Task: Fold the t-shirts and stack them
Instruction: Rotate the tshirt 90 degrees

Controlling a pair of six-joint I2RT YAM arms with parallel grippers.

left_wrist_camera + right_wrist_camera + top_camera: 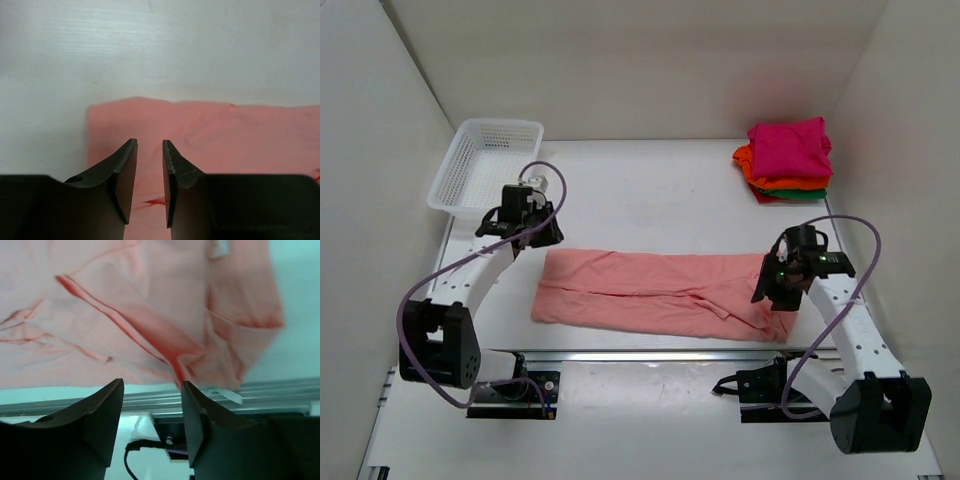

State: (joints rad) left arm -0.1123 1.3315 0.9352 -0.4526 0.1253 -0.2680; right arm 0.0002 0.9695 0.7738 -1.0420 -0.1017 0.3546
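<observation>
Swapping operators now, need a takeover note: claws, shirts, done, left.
Left claw: open, empty, by the left end of the salmon-pink cloth t-shirt.
Right claw: open, empty, above its right end.
Shirt lies mid-table as a long strip.
Done: stack of folded t-shirts, magenta on top, far right.
Left: fold the strip short, add it to the stack.

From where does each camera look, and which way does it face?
Top external: above and behind the bases, looking down on the table; both arms show.
Left wrist: on the left arm, looking past the open left pincer at one end of the salmon-pink t-shirt.
Right wrist: on the right arm, looking past the open right pincer at its other end.
All three share that shirt.
</observation>
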